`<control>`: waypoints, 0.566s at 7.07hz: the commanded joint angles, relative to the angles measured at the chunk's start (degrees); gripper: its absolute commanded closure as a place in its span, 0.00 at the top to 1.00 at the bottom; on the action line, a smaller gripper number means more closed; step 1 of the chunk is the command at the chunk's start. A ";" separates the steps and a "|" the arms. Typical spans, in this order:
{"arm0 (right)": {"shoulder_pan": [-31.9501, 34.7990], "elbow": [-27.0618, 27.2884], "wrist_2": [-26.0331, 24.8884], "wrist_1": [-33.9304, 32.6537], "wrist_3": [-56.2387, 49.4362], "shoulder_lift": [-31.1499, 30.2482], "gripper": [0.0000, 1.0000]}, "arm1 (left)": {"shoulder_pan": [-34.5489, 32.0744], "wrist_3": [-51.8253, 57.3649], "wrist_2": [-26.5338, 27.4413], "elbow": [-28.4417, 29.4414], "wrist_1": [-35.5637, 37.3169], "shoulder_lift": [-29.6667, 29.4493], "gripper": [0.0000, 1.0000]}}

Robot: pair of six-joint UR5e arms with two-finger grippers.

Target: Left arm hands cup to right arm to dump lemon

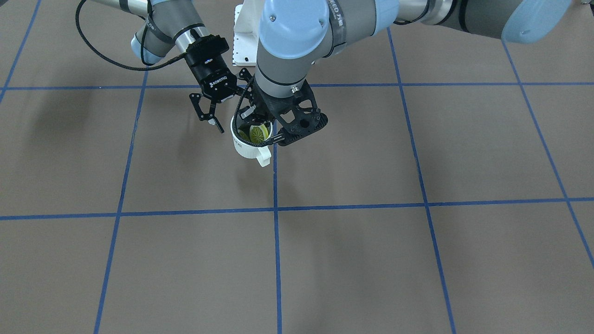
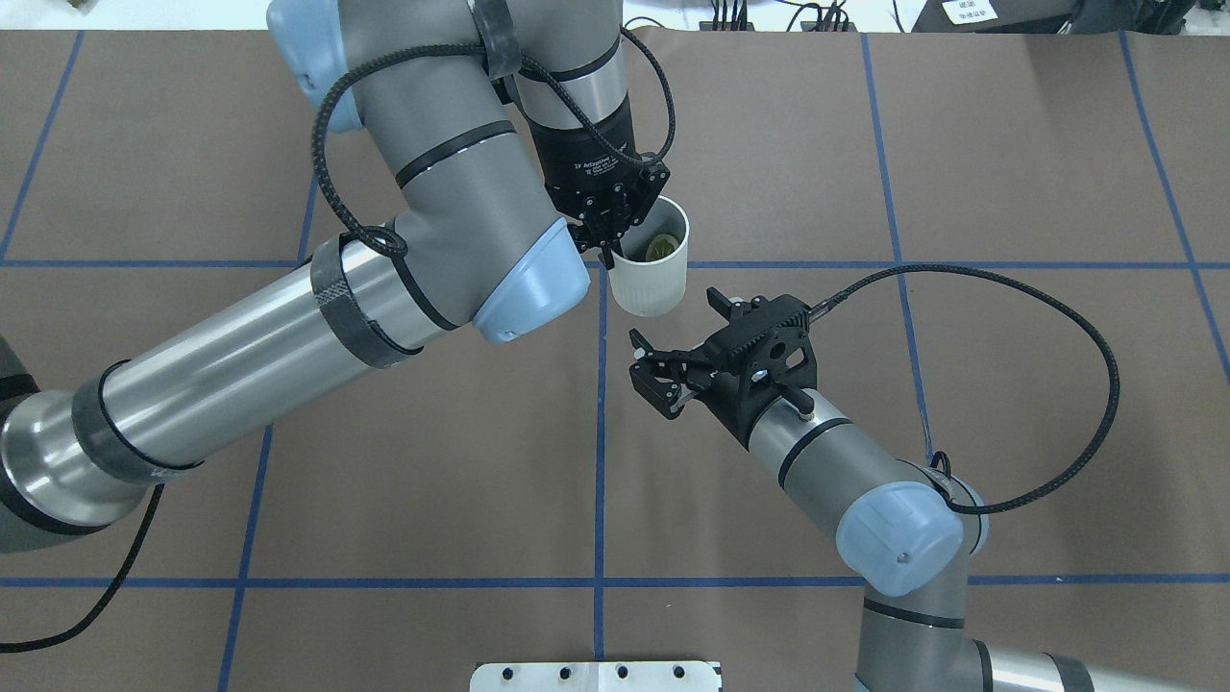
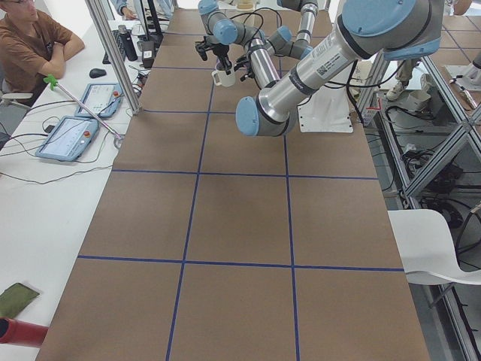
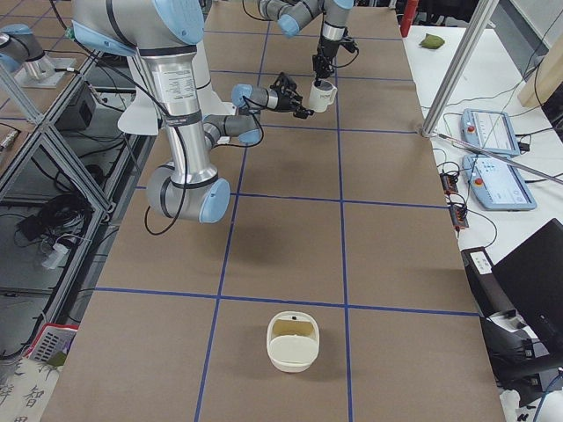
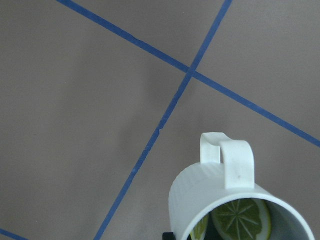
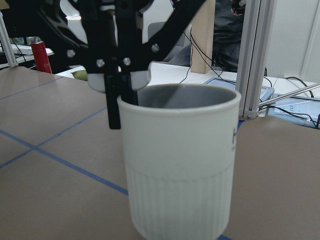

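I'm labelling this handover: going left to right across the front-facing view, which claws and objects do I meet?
right claw → cup → left claw

Brown table (image 1: 371, 269) with blue tape grid (image 1: 277, 260), cream bowl (image 4: 292, 341) (at one end), seated operator (image 3: 34, 41) beside two tablets (image 3: 68, 137)

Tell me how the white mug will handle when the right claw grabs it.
The cup looks rigid and glazed, so its smooth upper wall may slip; the ribbed lower half probably grips better. Pinched at the rim by the left claw, it could swing when nudged. The loose lemon will likely slide once tilted.
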 commanded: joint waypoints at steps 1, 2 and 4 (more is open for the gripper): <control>-0.45 -0.24 -1.26 0.00 0.03 0.75 0.98 | 0.21 0.08 0.02 -0.01 0.00 0.14 0.00; -0.36 -0.24 -1.35 0.00 0.03 1.27 0.98 | 0.21 0.43 -0.07 -0.01 0.00 0.14 0.00; -0.36 -0.33 -3.02 0.00 0.03 1.37 0.98 | 0.73 0.43 -0.07 -0.36 0.00 0.14 0.00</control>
